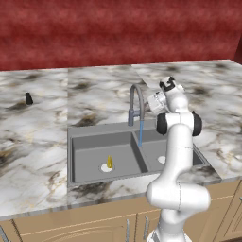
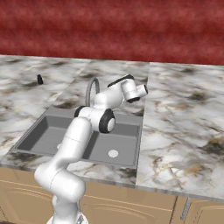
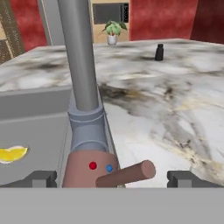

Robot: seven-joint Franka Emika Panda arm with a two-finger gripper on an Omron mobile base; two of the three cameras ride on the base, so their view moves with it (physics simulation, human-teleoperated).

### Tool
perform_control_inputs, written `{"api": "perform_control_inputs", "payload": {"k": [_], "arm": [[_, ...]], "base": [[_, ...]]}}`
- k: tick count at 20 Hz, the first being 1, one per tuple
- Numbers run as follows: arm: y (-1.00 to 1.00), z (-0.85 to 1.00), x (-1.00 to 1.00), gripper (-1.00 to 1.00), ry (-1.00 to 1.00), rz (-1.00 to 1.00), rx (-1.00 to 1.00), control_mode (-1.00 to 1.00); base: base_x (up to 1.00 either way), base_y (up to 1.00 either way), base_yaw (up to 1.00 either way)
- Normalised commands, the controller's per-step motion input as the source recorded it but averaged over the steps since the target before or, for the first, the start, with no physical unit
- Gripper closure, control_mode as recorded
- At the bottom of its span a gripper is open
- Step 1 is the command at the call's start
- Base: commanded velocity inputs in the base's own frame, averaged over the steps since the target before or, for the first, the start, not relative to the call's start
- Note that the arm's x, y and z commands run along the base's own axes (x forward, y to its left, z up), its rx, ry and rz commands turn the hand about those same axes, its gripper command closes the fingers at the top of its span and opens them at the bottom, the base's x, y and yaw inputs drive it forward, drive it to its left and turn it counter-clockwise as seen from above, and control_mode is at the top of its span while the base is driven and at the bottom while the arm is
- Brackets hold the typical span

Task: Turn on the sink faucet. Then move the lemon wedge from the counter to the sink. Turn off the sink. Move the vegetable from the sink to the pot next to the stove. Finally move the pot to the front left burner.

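Note:
The sink faucet (image 1: 134, 101) stands behind the sink (image 1: 75, 142), and a blue stream of water falls from its spout toward the divider between the basins. The lemon wedge (image 1: 109, 162) lies on the left basin's white drain and also appears as the lemon wedge (image 3: 13, 154) in the hand view. My gripper (image 1: 151, 101) hangs just right of the faucet, pointing at its base. In the hand view the gripper (image 3: 113, 178) is open, its fingertips (image 3: 41, 178) wide apart on either side of the faucet's side lever (image 3: 129, 173), not touching it. The pot and the stove are out of view.
A small black bottle (image 1: 29, 98) stands far left on the marble counter (image 1: 33, 142), also the black bottle (image 3: 159, 51). A potted plant (image 3: 113, 30) sits in the distance. A red wall backs the counter. My arm rises in front of the right basin.

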Motion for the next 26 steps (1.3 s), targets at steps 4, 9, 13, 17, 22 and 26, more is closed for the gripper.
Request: {"api": "perform_control_inputs", "payload": {"k": [4,9,13,17,22,26], "arm": [[0.24,0.0,0.0,-1.0,0.0,0.05,0.0,-1.0],[0.26,0.0,0.0,-1.0,0.0,0.04,0.0,-1.0],[0.29,0.0,0.0,-1.0,0.0,0.04,0.0,-1.0],[0.47,0.04,0.0,-1.0,0.0,0.03,-0.02,-1.0],[0.58,0.06,0.0,-1.0,0.0,0.02,-0.04,-1.0],[0.64,0.05,0.0,-1.0,0.0,0.01,-0.06,-1.0]], "base": [[0.0,0.0,0.0],[0.0,0.0,0.0],[0.0,0.0,0.0],[0.0,0.0,0.0],[0.0,0.0,0.0],[0.0,0.0,0.0]]}}
